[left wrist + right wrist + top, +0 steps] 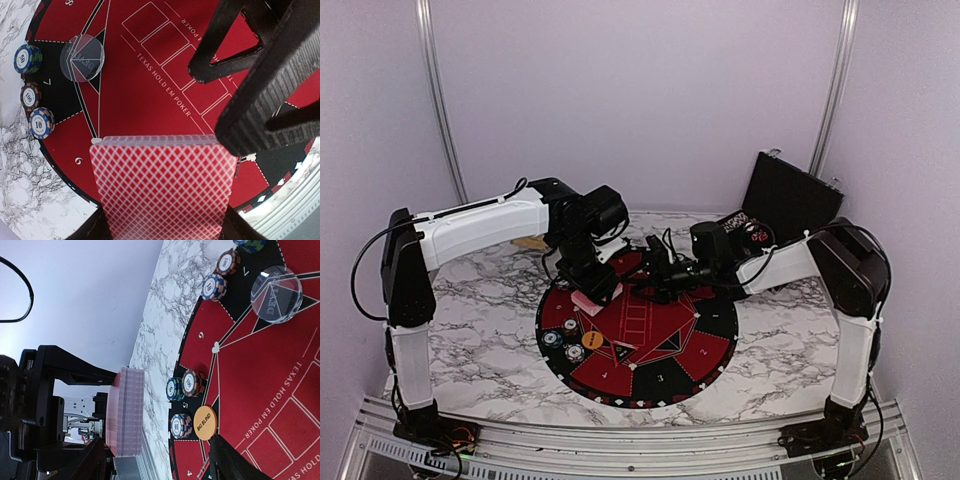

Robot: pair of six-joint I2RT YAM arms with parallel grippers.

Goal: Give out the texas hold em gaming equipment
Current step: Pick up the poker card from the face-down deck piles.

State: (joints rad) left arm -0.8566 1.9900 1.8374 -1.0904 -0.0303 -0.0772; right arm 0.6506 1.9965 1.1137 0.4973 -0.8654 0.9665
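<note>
Left gripper (164, 227) clamps the red-lattice-backed card deck (162, 185); right gripper (160, 462), jaws apart and empty, ought to pinch just one card.

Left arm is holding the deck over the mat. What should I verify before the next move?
1. Deck of cards clamped in left gripper: ok.
2. Right gripper open and empty: ok.
3. Right fingers clear of the deck: cannot tell; they overlap its corner in the left wrist view.
4. Chip stacks at seat 7 and chip stacks at seat 5 upright: ok.
5. Clear dealer disc and orange big blind disc flat on the mat: ok.
</note>
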